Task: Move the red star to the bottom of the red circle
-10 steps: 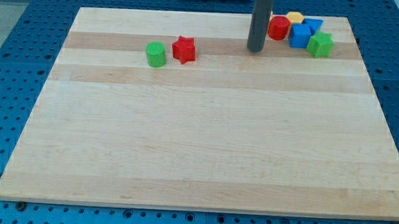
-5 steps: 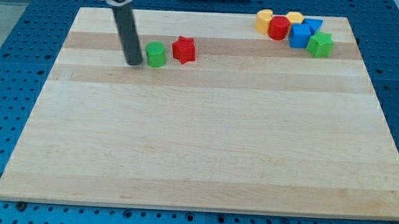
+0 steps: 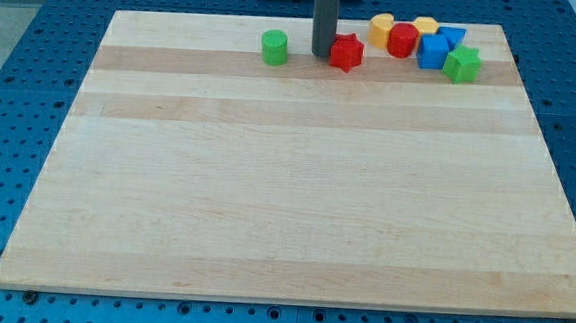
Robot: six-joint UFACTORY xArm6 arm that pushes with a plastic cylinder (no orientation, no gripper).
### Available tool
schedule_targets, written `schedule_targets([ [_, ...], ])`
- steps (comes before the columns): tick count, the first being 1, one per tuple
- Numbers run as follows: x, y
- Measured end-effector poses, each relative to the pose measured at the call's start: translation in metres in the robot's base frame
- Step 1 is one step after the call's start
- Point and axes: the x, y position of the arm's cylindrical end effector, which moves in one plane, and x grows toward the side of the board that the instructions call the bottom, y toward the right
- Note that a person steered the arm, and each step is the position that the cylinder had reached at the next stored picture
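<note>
upright rod, my tip (image 3: 322, 53) touching red star (image 3: 348, 52) on its left

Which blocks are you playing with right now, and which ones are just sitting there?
In the job: red star, red circle, and my tip, right against the star's left side in the view.

Just sitting there: green cylinder, two yellow blocks, two blue blocks, green star.

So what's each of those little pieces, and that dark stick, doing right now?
My tip: on the board, against the red star's left side.
Red star: flat on the board, left of the cluster.
Green cylinder: upright, alone, left of my tip.
Red circle: upright in the cluster at the view's top right.
Yellow blocks: behind the red circle.
Blue blocks: bunched together.
Green star: touching a blue block.
</note>
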Motion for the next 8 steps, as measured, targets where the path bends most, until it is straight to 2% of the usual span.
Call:
schedule_targets([
  [1, 0.001, 0.002],
  [2, 0.022, 0.006],
  [3, 0.024, 0.027],
  [5, 0.021, 0.089],
  [6, 0.009, 0.102],
  [7, 0.018, 0.097],
  [8, 0.072, 0.055],
])
